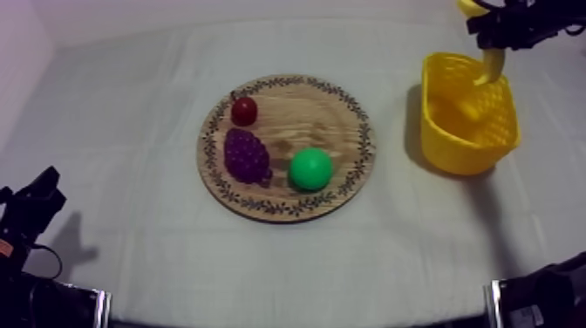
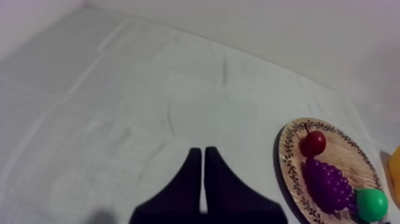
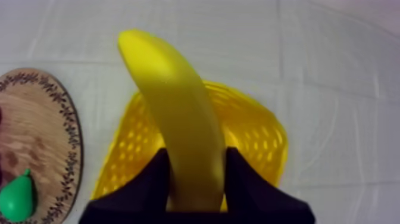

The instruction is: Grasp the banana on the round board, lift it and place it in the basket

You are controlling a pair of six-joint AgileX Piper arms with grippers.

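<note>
light: soft, cool, evenly spread | shadows: dark beside yellow basket (image 1: 453, 148), thin along wooden board (image 2: 344, 152) rim

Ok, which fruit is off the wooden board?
The banana, in the right gripper above the yellow basket; pear, grapes and small red fruit lie on the board.
</note>
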